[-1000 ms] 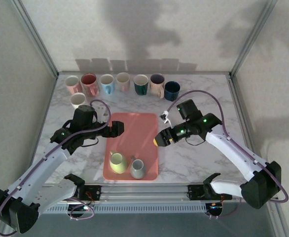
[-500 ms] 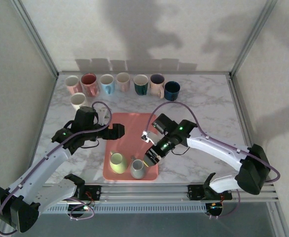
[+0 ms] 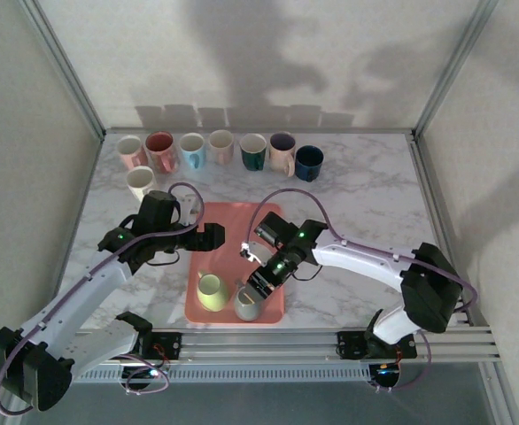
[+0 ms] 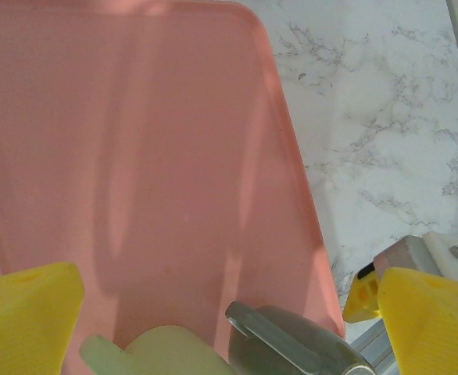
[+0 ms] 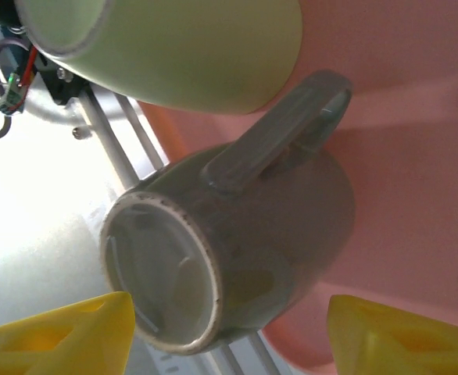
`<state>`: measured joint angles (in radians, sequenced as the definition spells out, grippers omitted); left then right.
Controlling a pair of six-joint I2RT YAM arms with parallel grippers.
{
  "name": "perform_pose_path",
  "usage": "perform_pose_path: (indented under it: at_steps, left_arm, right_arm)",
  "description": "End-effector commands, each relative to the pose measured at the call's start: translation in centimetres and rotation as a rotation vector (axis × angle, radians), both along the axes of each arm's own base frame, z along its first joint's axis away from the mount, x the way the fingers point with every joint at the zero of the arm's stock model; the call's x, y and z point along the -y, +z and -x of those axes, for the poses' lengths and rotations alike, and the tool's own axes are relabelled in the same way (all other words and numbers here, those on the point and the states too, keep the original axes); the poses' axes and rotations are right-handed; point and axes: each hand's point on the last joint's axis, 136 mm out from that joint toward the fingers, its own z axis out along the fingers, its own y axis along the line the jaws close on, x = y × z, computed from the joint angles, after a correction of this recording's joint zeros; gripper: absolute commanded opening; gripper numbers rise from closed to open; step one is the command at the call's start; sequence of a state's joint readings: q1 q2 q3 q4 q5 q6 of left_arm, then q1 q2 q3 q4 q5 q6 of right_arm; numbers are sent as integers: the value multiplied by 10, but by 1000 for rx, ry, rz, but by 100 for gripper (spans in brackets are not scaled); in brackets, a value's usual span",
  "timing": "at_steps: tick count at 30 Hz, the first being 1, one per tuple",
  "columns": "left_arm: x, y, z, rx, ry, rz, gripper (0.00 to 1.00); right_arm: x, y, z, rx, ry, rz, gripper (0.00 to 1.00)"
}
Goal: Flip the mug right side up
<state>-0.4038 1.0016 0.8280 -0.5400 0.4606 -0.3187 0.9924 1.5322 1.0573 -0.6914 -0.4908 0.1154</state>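
Ten mugs stood on the marbled worktop (image 3: 366, 190), and two of them were on one pink tray (image 3: 238, 220) that lay at the middle of the near edge. The grey mug (image 5: 276, 226) sat at the tray's near right corner. The round face turned upward looked like its base rather than its mouth, though the wrist view was too close to be sure. Its handle pointed toward the pale green mug (image 3: 211, 290) just to its left, which stood with its mouth down.

Along the far edge seven mugs (image 3: 220, 146) stood in a line, running from pale pink at the left to dark blue at the right. One white mug (image 3: 140, 180) stood apart in front of the line's left end.

There were two arms. The right end effector (image 3: 259, 285) hung over the grey mug with its two yellow fingertips (image 5: 401, 336) spread on either side of it. A gap showed on the right side, and nothing was clamped. The left end effector (image 3: 213, 235) hovered over the tray's left edge with its jaws spread wide and empty, well apart from both tray mugs.
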Motion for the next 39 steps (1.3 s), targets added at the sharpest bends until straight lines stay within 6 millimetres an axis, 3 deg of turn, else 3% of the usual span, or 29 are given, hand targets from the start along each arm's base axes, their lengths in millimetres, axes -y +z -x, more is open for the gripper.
perform_pose_path:
  at_steps: [1, 9, 15, 19, 25, 29, 31, 32, 35, 39]
  left_arm:
    - [-1, -2, 1, -20, 9, 3, 96]
    - [-3, 0, -5, -2, 28, -4, 96]
    - [-3, 6, -11, 27, 33, -9, 96]
    - [-1, 9, -16, 42, 25, -13, 96]
    - [5, 18, -30, 98, -9, -25, 96]
    - [12, 27, -36, 205, -118, -62, 95]
    - [15, 31, -34, 275, -219, -119, 95]
    - [14, 32, -34, 308, -252, -150, 94]
    - [14, 30, -29, 417, -398, -256, 93]
    - [18, 14, -10, 564, -645, -369, 91]
  right_arm:
    - [3, -13, -1, 26, 16, 45, 66]
    - [7, -22, -29, 64, -91, 114, 62]
    - [15, -22, -74, 141, -241, 156, 60]
    - [22, -20, -116, 215, -338, 201, 59]
    - [9, 15, -164, 291, -399, 131, 59]
    - [-2, 59, -162, 276, -400, -35, 61]
    - [-3, 77, -151, 237, -401, -119, 62]
    - [7, 83, -155, 220, -432, -140, 63]
    - [25, 95, -140, 192, -446, -176, 64]
    - [53, 100, -123, 188, -478, -197, 64]
